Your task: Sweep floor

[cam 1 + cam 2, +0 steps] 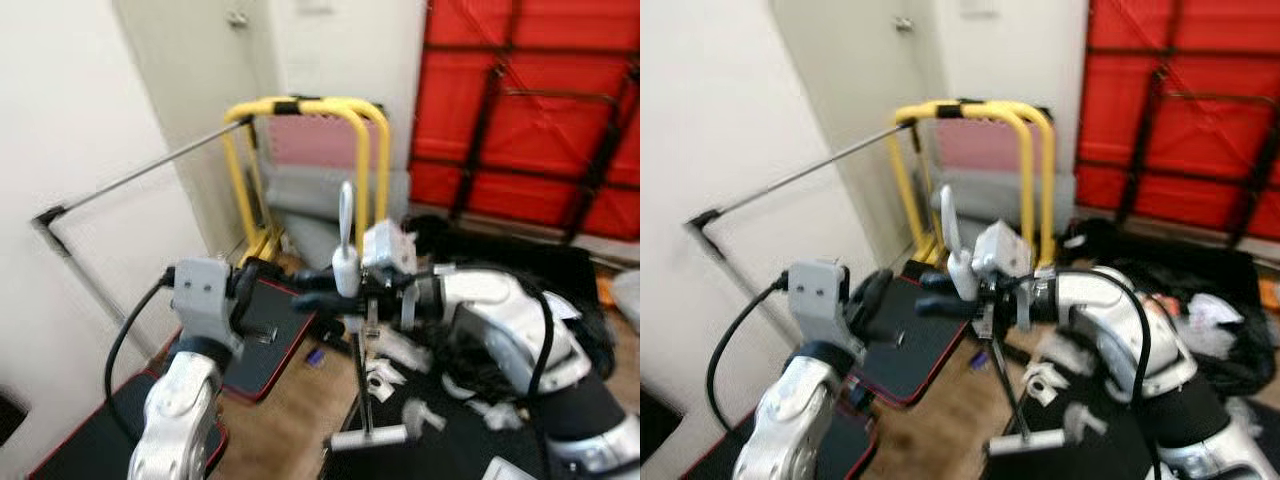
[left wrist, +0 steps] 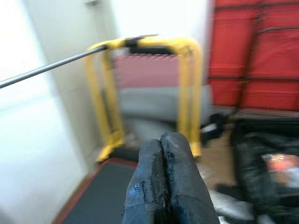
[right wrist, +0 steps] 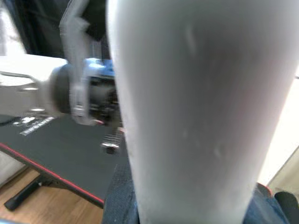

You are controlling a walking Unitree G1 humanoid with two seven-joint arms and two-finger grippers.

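My right gripper (image 1: 322, 299) is shut on the white handle (image 1: 345, 268) of a sweeper, held upright at chest height. Its thin pole (image 1: 361, 375) runs down to a grey head (image 1: 369, 437) resting on the floor. In the right wrist view the handle (image 3: 196, 112) is very close, with a dark finger pad (image 3: 119, 200) against it. My left gripper (image 1: 256, 283) hangs just left of the handle, its fingers (image 2: 163, 177) pressed together with nothing between them. White crumpled paper scraps (image 1: 418, 414) lie mostly on a black surface near the head.
Black tables with red edges (image 1: 270, 340) stand on the floor to the left. A yellow metal frame (image 1: 300, 105) stands against the back wall, with a long grey pole (image 1: 140, 175) leaning on it. Red panels (image 1: 530, 100) and dark bags (image 1: 520, 270) sit at the right.
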